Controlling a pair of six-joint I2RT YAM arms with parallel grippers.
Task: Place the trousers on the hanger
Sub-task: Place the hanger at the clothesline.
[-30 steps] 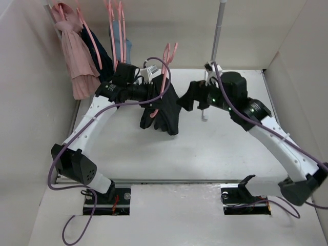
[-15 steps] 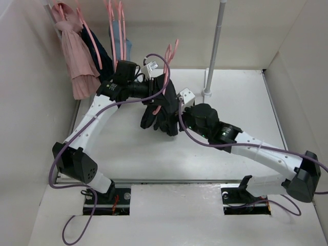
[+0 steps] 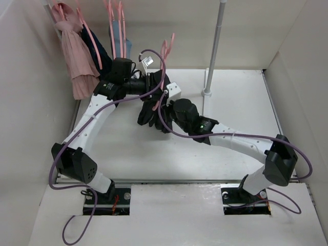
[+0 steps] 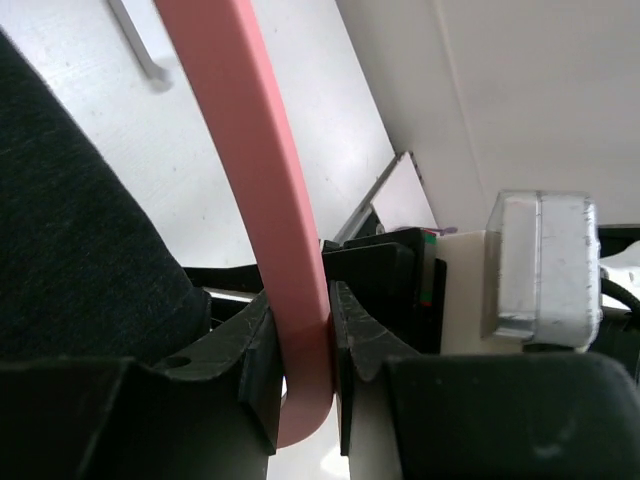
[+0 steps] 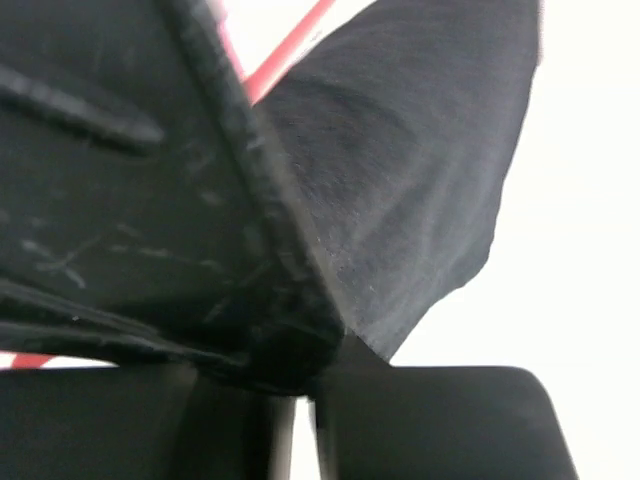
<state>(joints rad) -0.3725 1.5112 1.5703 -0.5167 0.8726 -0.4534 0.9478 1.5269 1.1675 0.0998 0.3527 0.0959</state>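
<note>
The black trousers (image 3: 150, 114) hang folded over a pink hanger (image 3: 165, 47) held up above the table at centre-left. My left gripper (image 3: 154, 84) is shut on the hanger's pink bar (image 4: 270, 200), which sits pinched between its jaws (image 4: 305, 345), with the trouser cloth (image 4: 80, 240) just to the left. My right gripper (image 3: 165, 109) has reached in from the right and is shut on a bunched fold of the trousers (image 5: 420, 170) at its fingertips (image 5: 300, 375). A bit of the hanger (image 5: 285, 55) shows behind the cloth.
At the back left several pink hangers carry a pink garment (image 3: 77, 54), a dark navy one (image 3: 101, 55) and a blue-grey one (image 3: 124, 45). A white rack pole (image 3: 215, 46) stands at the back centre-right. Beige walls close in both sides.
My right arm swung left from beside the pole to the hanging trousers and shut its open jaws on the cloth. The left arm shifted the hanger slightly up.
</note>
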